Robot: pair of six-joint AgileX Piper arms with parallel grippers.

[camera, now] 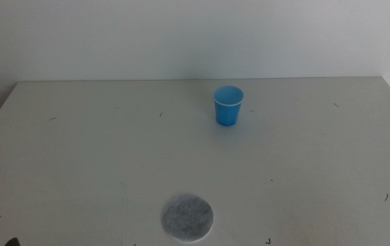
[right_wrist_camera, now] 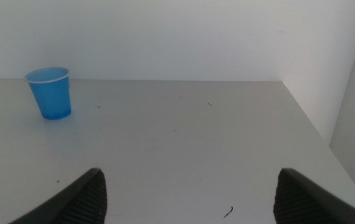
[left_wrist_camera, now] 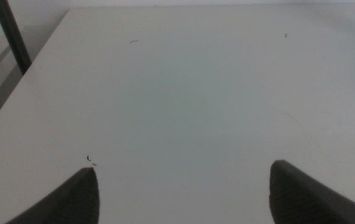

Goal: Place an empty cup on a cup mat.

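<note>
Cup (camera: pixel 228 105) standing upright, empty, at far middle of table (camera: pixel 79 150). Mat (camera: pixel 187 219) lying at near edge, well apart from cup. Left gripper (left_wrist_camera: pixel 184 186) and right gripper (right_wrist_camera: pixel 190 190) both waiting, jaws spread wide, gripping nothing. Right seeing cup, likely better placed for pickup.

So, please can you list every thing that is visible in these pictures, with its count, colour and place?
cup: one, bright blue with a whitish rim, upright on the far part of the table, right of centre.
cup mat: one, mottled light grey, flat near the front edge, apart from the cup.
table: one, white with small dark marks, under both things.
left gripper: one, dark jaws open over bare table, holding nothing.
right gripper: one, dark jaws open, holding nothing, with the cup ahead of it.
</note>
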